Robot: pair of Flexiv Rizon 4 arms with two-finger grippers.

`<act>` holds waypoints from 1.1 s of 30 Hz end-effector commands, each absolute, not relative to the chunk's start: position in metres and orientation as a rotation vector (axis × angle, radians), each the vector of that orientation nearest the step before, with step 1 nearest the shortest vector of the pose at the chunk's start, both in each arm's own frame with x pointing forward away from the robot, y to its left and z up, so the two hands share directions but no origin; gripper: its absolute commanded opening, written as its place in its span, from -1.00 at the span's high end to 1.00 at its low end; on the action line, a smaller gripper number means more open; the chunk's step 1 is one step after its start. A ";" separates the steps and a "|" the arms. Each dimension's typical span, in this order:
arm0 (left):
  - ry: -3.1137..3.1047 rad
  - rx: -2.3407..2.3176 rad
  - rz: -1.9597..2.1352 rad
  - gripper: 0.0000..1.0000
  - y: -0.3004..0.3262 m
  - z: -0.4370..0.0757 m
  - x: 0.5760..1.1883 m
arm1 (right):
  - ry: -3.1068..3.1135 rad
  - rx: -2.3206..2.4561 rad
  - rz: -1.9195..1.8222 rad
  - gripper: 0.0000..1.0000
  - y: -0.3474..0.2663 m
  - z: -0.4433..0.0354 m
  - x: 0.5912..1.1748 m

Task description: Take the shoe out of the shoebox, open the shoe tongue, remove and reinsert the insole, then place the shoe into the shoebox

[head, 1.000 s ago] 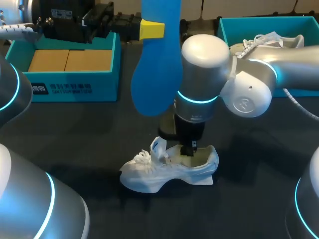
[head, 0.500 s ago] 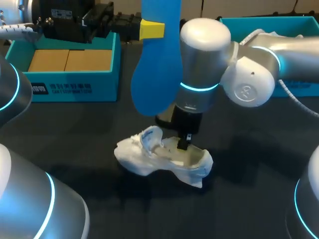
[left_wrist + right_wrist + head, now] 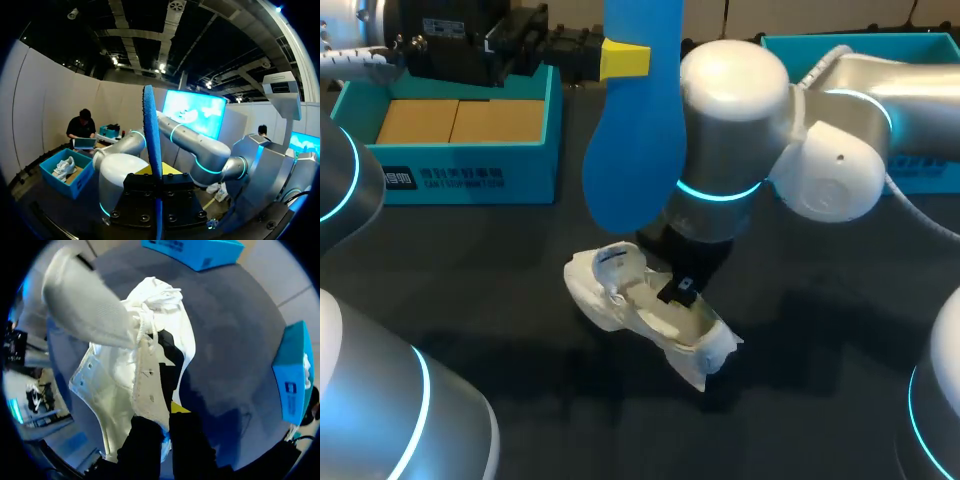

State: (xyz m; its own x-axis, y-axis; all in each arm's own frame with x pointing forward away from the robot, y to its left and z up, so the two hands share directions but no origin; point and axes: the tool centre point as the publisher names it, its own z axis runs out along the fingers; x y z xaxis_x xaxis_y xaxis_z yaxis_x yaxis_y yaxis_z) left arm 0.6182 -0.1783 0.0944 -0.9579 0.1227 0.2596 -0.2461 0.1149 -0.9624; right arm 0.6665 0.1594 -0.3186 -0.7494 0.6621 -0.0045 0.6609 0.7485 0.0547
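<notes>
Right arm comes in from the right side and plants its wrist straight over the white shoe, out in the middle of the dark table. The right jaws are down in the shoe's opening. The right wrist view settles it: one black finger inside, one outside, with the shoe's side wall pinched between them. A yellow fingertip shows against the lining, so the jaws are clamped on the collar. The laces sit bunched ahead of the jaws.

The shoe hangs skewed, toe toward the far left and heel toward the near right. The sole is off the table and tipped up.

Now look up: the blue insole is out of the shoe and hanging in the air, long axis upright, between the two boxes in the head view. The left jaws have it near its middle, closed on it, with one yellow fingertip pressed flat to its face. From the left wrist view it stands edge-on, dead centre between the jaws.

At the far left sits a teal shoebox with brown cardboard inside. A second teal shoebox is at the far right, partly behind the right arm.
</notes>
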 end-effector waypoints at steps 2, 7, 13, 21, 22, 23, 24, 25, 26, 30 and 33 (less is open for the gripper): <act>-2.121 0.118 1.918 1.00 -0.180 0.094 0.619 | 2.863 1.101 -0.009 1.00 0.174 -0.315 0.667; -2.121 0.118 1.918 1.00 -0.180 0.094 0.619 | 2.781 1.306 0.117 1.00 0.166 -0.314 0.670; -2.121 0.118 1.918 1.00 -0.180 0.094 0.619 | 2.586 1.629 0.224 1.00 0.152 -0.310 0.663; -2.121 0.118 1.918 1.00 -0.180 0.094 0.619 | 2.429 1.850 0.403 1.00 0.144 -0.309 0.654; -2.121 0.118 1.918 1.00 -0.180 0.094 0.619 | 2.399 1.885 0.408 1.00 0.145 -0.309 0.654; -2.121 0.118 1.918 1.00 -0.180 0.094 0.619 | 2.358 1.942 0.435 1.00 0.147 -0.309 0.654; -2.121 0.118 1.918 1.00 -0.180 0.094 0.619 | 2.333 1.986 0.457 1.00 0.148 -0.308 0.654; -2.121 0.118 1.918 1.00 -0.180 0.094 0.619 | 2.333 1.986 0.457 1.00 0.148 -0.308 0.654; -2.121 0.118 1.918 1.00 -0.180 0.094 0.619 | 2.333 1.986 0.457 1.00 0.148 -0.308 0.654; -2.121 0.118 1.918 1.00 -0.180 0.094 0.619 | 2.333 1.986 0.457 1.00 0.148 -0.308 0.654; -2.121 0.118 1.918 1.00 -0.180 0.094 0.619 | 2.333 1.986 0.457 1.00 0.148 -0.308 0.654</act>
